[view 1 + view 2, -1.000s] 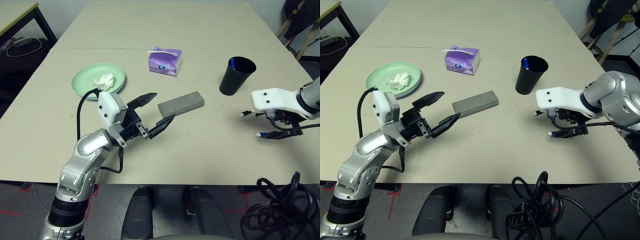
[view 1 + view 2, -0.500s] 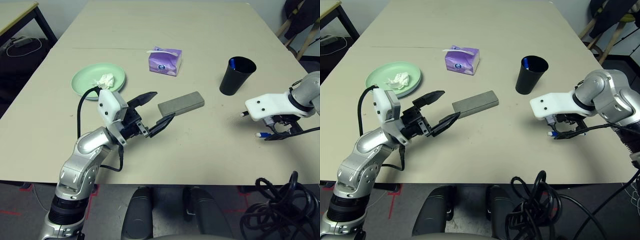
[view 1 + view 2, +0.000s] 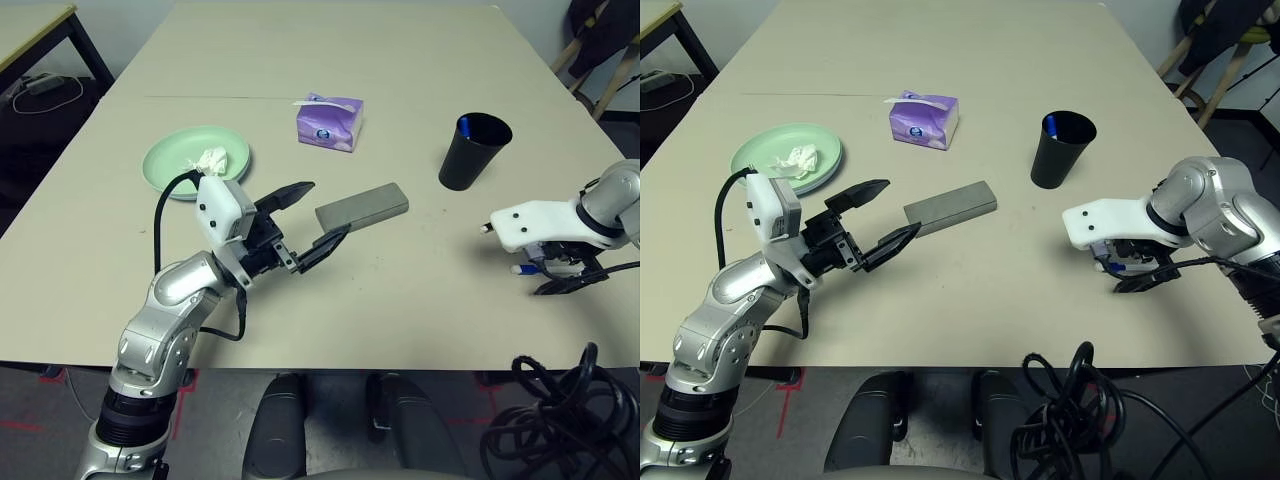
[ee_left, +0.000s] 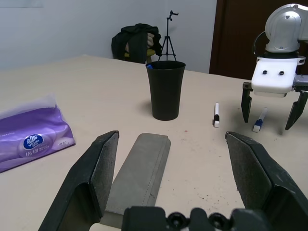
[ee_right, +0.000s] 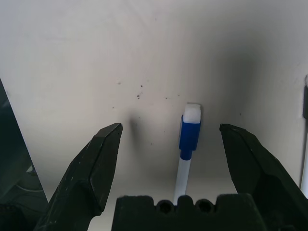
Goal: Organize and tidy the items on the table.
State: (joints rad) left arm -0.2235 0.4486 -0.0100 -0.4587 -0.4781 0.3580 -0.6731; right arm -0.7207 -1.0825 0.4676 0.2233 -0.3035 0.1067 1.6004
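A grey glasses case (image 3: 362, 206) lies mid-table. My left gripper (image 3: 322, 212) stands open just short of its near end; in the left wrist view the case (image 4: 139, 175) lies inside the left finger. My right gripper (image 5: 171, 129) points down, open, straddling a thin white pen with a blue cap (image 5: 188, 144) on the table (image 3: 400, 300). A second white pen (image 4: 216, 114) lies beside it. The black cup (image 3: 474, 152) stands upright with a blue pen in it. A crumpled white tissue (image 3: 210, 160) rests on the pale green plate (image 3: 170, 165).
A purple tissue box (image 3: 329, 122) sits behind the case. A dark-legged side table (image 3: 40, 30) stands at the far left. Black cables (image 3: 560, 410) hang below the table's near right edge. A tripod and bag (image 4: 144, 41) are beyond the right side.
My right gripper has lowered a little over the blue-capped pen. The left arm and the case have stayed put.
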